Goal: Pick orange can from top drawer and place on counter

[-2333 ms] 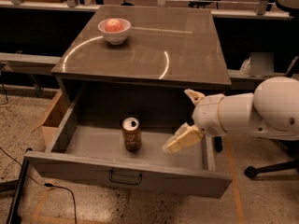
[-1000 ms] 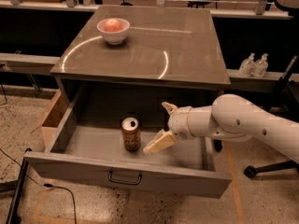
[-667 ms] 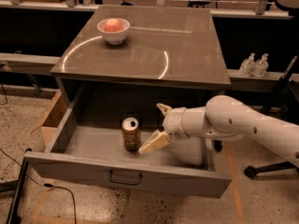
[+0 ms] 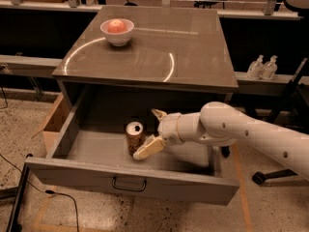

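Observation:
The orange can (image 4: pixel 134 136) stands upright inside the open top drawer (image 4: pixel 130 183), about midway across the drawer's width. My gripper (image 4: pixel 152 132) reaches into the drawer from the right and is open. One pale finger (image 4: pixel 148 147) lies against the can's lower right side, the other (image 4: pixel 158 114) sits behind and to the right of the can. The can stands on the drawer floor. The counter (image 4: pixel 193 52) is the glossy grey-brown top above the drawer.
A white bowl with reddish fruit (image 4: pixel 117 30) sits at the counter's back left. Two small bottles (image 4: pixel 263 67) stand on a ledge at the right. A cardboard box (image 4: pixel 52 124) is left of the drawer. A chair base (image 4: pixel 280 170) is on the floor at the right.
My gripper has moved left across the drawer, from well right of the can to right beside it. The can has not moved.

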`<state>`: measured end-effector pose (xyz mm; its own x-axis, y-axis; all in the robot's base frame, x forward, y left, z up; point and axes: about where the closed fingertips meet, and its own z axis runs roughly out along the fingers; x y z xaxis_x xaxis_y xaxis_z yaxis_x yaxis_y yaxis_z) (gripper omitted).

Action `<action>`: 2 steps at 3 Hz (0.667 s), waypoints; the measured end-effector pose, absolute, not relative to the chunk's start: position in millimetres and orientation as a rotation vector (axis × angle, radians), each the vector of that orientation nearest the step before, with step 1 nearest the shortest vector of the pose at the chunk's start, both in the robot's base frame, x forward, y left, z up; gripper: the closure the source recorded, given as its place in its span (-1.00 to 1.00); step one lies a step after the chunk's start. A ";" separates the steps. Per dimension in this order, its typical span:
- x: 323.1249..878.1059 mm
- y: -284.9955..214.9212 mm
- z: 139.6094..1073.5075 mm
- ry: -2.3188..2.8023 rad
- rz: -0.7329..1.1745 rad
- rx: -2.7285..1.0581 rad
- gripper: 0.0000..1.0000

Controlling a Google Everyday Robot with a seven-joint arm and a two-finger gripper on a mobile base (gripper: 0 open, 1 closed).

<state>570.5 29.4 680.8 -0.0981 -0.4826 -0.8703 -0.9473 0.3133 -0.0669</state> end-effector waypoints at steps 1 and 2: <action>572.6 50.1 671.9 1.713 0.730 -1.301 -0.62; 569.2 68.0 665.5 1.708 0.777 -1.316 -0.19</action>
<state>569.2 68.0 665.5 -0.1126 -0.4558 -0.8829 -0.9652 0.2614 -0.0118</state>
